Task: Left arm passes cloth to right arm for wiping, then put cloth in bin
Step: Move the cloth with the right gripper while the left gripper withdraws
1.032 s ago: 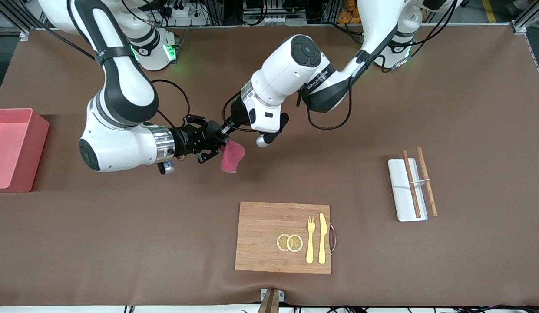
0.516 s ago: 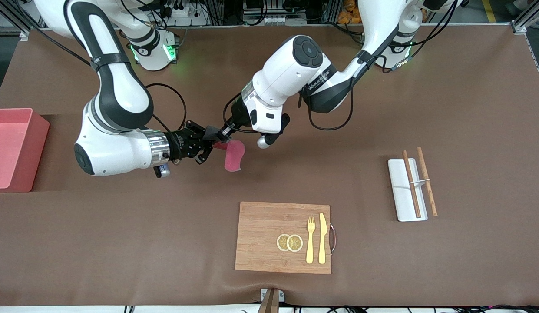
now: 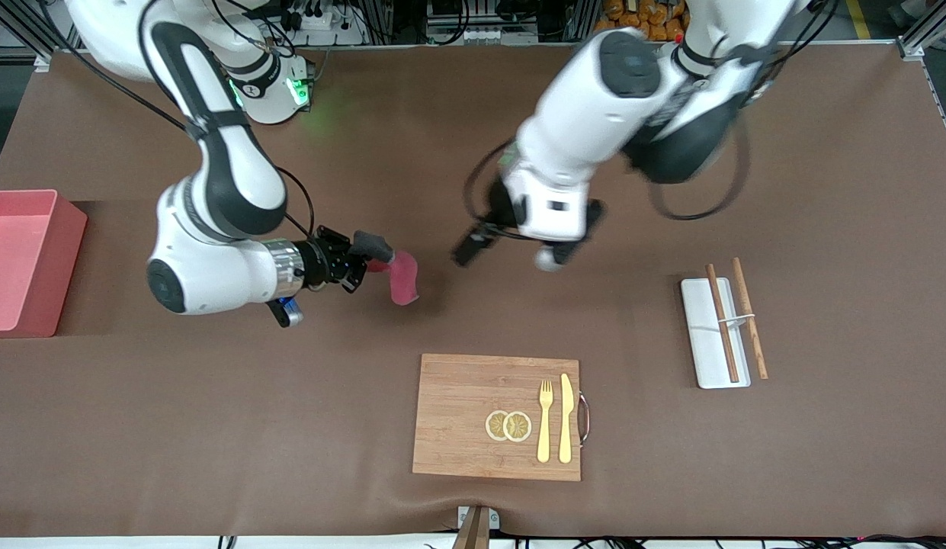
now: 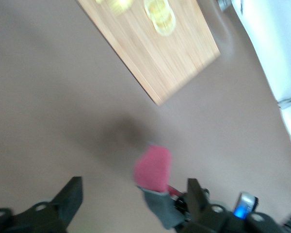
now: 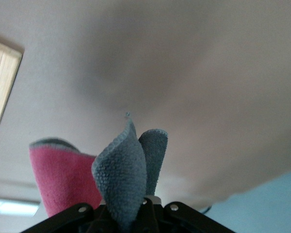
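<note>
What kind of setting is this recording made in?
Most likely a robotics lab staged as a kitchen or dining scene: a brown-covered table framed by aluminium rails and cabling, holding a wooden board with fork and knife, and a white tray with chopsticks.

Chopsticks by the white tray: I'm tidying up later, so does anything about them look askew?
Yes. One of the chopsticks lies on the white tray; the other chopstick rests off its edge on the table, angled slightly. Nothing else looks spilled or damaged.
</note>
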